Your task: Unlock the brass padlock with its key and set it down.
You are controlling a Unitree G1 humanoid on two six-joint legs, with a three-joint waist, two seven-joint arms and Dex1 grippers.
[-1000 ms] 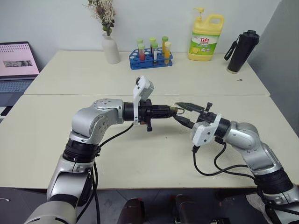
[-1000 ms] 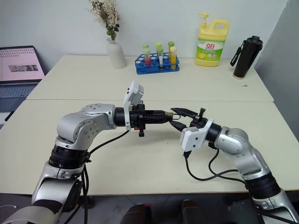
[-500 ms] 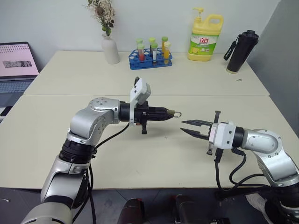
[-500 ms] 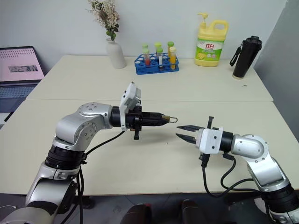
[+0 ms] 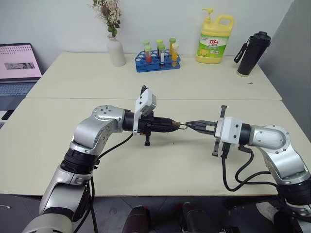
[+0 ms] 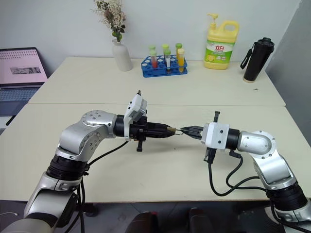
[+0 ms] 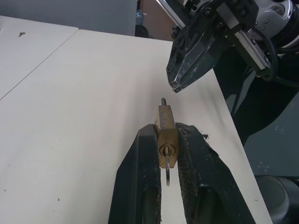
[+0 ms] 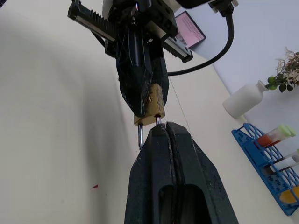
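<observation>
The brass padlock (image 7: 166, 117) is held above the table (image 5: 146, 165), pinched by its body between the black fingers (image 7: 145, 154) of my left gripper (image 5: 174, 126). The key (image 7: 167, 173) sits in the keyhole, its thin ring end hanging down between those fingers. My right gripper (image 8: 161, 126) meets the lock head-on from the right. Its jaws are pressed together beside the silvery shackle (image 8: 140, 138), with nothing between them. In the right eye view the right gripper (image 6: 186, 130) touches the padlock (image 6: 172, 129).
Along the far edge stand a white vase (image 5: 115, 51), a blue test-tube rack (image 5: 157, 60), a yellow detergent bottle (image 5: 214, 39) and a black flask (image 5: 251, 53). A laptop (image 5: 18, 68) sits at the far left. A seam (image 5: 146, 99) joins two tabletops.
The right gripper drew away to the right while open, rolled its wrist, then came back and shut at the padlock's shackle. The left gripper kept its hold on the padlock.
</observation>
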